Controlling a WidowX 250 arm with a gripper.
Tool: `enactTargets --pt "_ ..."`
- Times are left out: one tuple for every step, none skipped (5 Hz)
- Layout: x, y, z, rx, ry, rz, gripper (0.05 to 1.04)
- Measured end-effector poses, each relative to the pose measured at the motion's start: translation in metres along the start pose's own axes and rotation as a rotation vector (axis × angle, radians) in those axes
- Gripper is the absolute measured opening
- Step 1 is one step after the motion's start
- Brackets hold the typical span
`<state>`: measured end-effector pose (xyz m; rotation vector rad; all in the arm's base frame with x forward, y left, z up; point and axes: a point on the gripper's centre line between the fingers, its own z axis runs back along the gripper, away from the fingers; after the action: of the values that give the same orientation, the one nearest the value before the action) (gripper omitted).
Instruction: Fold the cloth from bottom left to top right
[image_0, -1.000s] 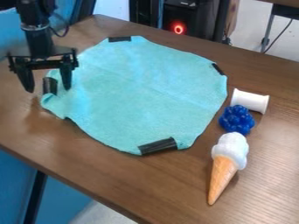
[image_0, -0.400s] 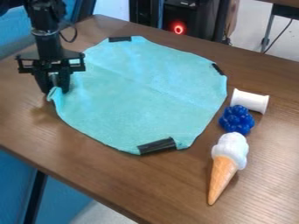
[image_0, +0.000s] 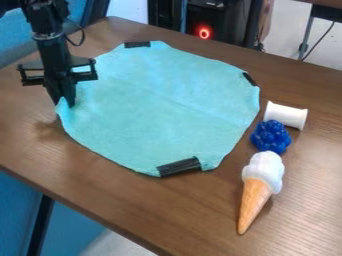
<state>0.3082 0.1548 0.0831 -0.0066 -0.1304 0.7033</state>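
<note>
Down at the view's left, my gripper (image_0: 67, 104) had its jaws closed on an edge of the cloth (image_0: 157, 102), otherwise spread on the brown table (image_0: 120, 190). To its right were a white spool (image_0: 286, 115), blue toy (image_0: 271, 136) and ice-cream cone (image_0: 255, 197).

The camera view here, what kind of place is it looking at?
Probably a robotics lab or workshop: a black robot arm stands over a wooden table with a turquoise cloth on it, and dark equipment with a glowing red ring sits behind.
</note>
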Motion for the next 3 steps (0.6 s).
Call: enactTargets --pt "0.002 -0.022 0.024 -0.084 0.007 0.000 0.084" --pt "0.003 -0.059 0.046 -0.120 -0.010 -0.045 0.084" --pt "0.007 -0.087 0.047 -0.125 0.000 -0.060 0.084"
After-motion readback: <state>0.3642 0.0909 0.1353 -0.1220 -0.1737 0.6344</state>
